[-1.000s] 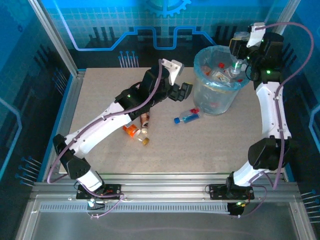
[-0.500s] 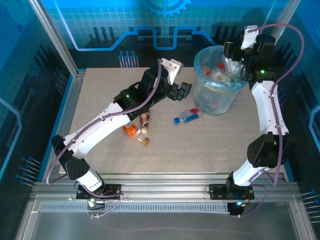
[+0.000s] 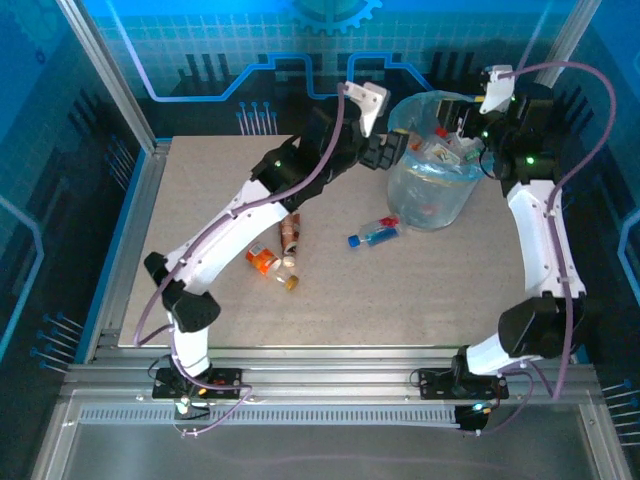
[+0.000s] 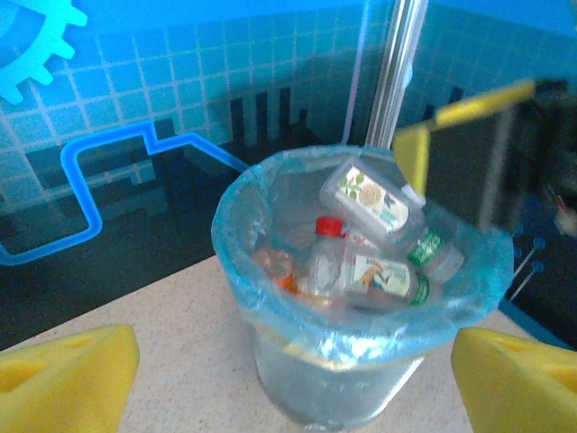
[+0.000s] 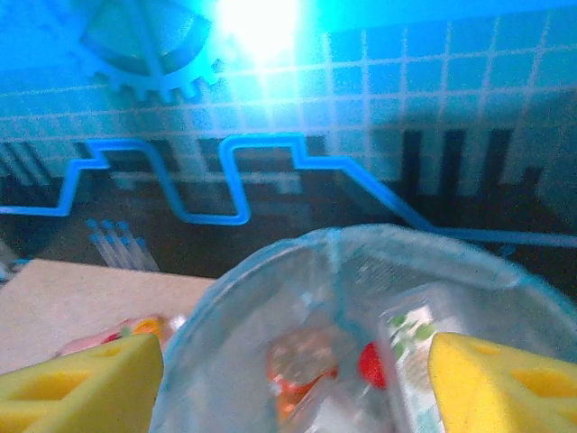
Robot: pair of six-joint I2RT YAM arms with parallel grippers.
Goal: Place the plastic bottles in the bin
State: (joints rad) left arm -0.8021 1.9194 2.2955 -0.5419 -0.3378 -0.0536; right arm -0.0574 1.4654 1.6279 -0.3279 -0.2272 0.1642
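The bin (image 3: 405,192) stands at the far right of the table (image 3: 450,300), packed with clear plastic bottles (image 4: 383,275) whose labels are white and green; one of them has a red cap (image 4: 329,225). The left gripper (image 3: 388,152) hangs just beside the bin's left rim. Its yellow pads (image 4: 68,379) are spread wide with nothing between them, and the bin faces them from beyond. The right gripper (image 3: 468,128) hovers over the far right rim, its fingers also wide apart and empty, looking down into the bag. Three bottles lie loose on the table. A blue-capped bottle (image 3: 372,234) is near the bin's front. Farther left, clustered together, are a brown bottle (image 3: 291,236) and an orange bottle (image 3: 262,260).
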